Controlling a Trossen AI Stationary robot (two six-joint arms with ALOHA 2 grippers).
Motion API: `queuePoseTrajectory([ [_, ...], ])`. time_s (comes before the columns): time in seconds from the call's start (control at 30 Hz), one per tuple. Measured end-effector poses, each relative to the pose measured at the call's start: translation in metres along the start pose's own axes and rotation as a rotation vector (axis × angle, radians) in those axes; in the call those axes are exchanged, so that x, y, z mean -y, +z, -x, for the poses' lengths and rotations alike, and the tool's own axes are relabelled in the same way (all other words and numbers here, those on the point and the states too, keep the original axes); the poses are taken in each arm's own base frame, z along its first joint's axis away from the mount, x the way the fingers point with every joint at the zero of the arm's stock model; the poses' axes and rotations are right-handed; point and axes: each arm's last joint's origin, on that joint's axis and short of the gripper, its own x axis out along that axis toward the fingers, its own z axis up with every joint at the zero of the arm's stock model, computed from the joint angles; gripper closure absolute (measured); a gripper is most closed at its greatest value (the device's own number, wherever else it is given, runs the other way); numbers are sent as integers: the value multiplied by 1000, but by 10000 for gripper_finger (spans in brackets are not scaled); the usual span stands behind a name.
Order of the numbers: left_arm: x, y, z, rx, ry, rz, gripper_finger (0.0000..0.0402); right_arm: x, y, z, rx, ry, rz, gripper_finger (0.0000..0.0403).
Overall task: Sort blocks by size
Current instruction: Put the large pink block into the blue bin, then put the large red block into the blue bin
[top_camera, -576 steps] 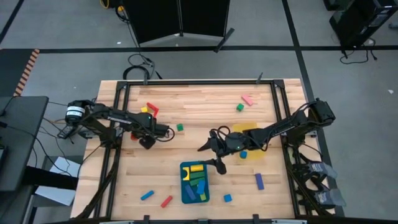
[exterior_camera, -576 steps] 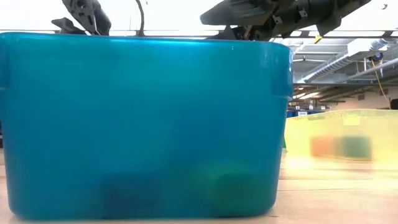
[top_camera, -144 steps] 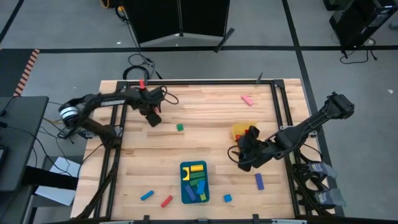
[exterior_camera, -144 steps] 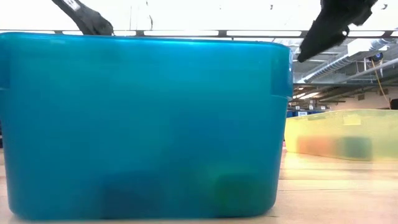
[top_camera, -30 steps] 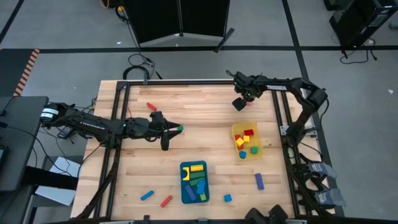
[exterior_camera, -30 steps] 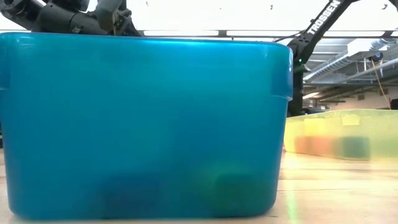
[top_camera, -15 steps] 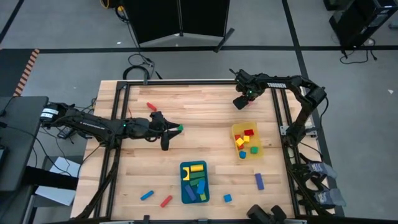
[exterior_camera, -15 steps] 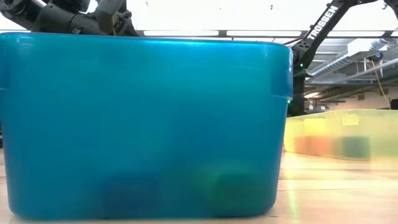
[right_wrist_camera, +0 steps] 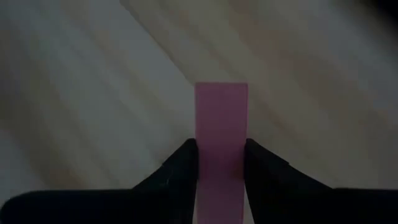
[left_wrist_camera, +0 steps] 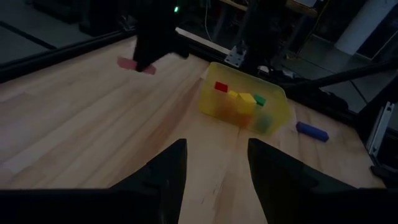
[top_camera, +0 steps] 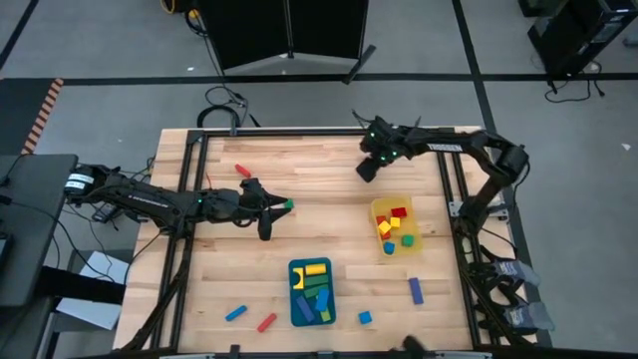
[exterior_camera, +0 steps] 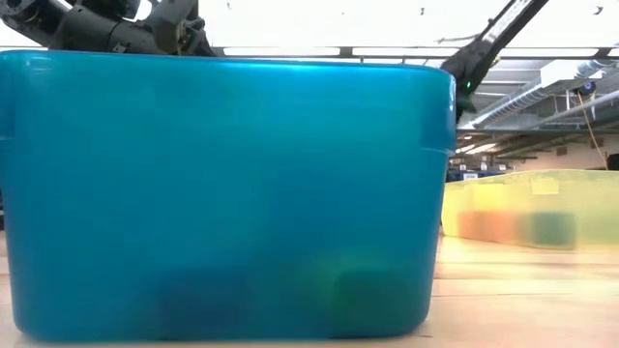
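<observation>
On the counter (top_camera: 329, 209), a blue tray (top_camera: 313, 292) near the front edge holds bars, and a yellow bin (top_camera: 395, 226) to its right holds small cubes. The right gripper (top_camera: 366, 168), over the far side, is clamped on a pink bar (right_wrist_camera: 221, 134). The left gripper (top_camera: 271, 217) hovers mid-counter, fingers closed on a green cube (top_camera: 288, 205).

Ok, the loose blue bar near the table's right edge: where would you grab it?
Across its short width at mid-length, coming straight down. The blue bar lies flat with bare table along both long sides, so fingers should fit there. The right pincer, over the table's far side, is shut on a pink bar; the left pincer, mid-table, is shut on a green cube.
</observation>
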Motion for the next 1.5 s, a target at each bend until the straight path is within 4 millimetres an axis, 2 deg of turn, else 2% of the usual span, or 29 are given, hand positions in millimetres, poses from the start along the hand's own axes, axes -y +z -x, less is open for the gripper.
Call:
queuePoseTrajectory([
  [0.1, 0, 0, 0, 2, 2, 1, 224, -36, 8, 14, 129, 139, 82, 293],
  [0.23, -1, 0, 0, 9, 19, 1, 224, -103, 2, 35, 235, 390, 252, 293],
  [0.33, -1, 1, 0, 19, 39, 1, 224, -154, -15, 46, 281, 518, 387, 293],
  [0.47, -3, 2, 0, 38, 77, -2, 224, -218, -50, 55, 306, 694, 529, 293],
  [0.57, -5, 3, -1, 49, 104, 0, 224, -253, -73, 55, 331, 795, 594, 293],
  [0.67, -8, 4, -1, 56, 120, 4, 224, -275, -89, 57, 370, 883, 622, 293],
  [0.8, -10, 6, -2, 68, 127, 9, 224, -290, -96, 51, 399, 948, 584, 287],
  [1.07, -9, 8, -2, 86, 120, 19, 224, -302, -102, 20, 412, 1014, 509, 206],
  [1.17, -9, 8, -2, 86, 120, 22, 224, -303, -103, 16, 409, 1020, 510, 186],
  [1.3, -9, 8, -2, 87, 119, 44, 224, -301, -97, 24, 455, 1023, 538, 170],
  [1.4, -10, 7, -2, 81, 122, 61, 224, -296, -90, 41, 533, 1029, 578, 167],
  [1.5, -11, 4, -2, 57, 133, 61, 224, -283, -88, 56, 626, 966, 588, 168],
])
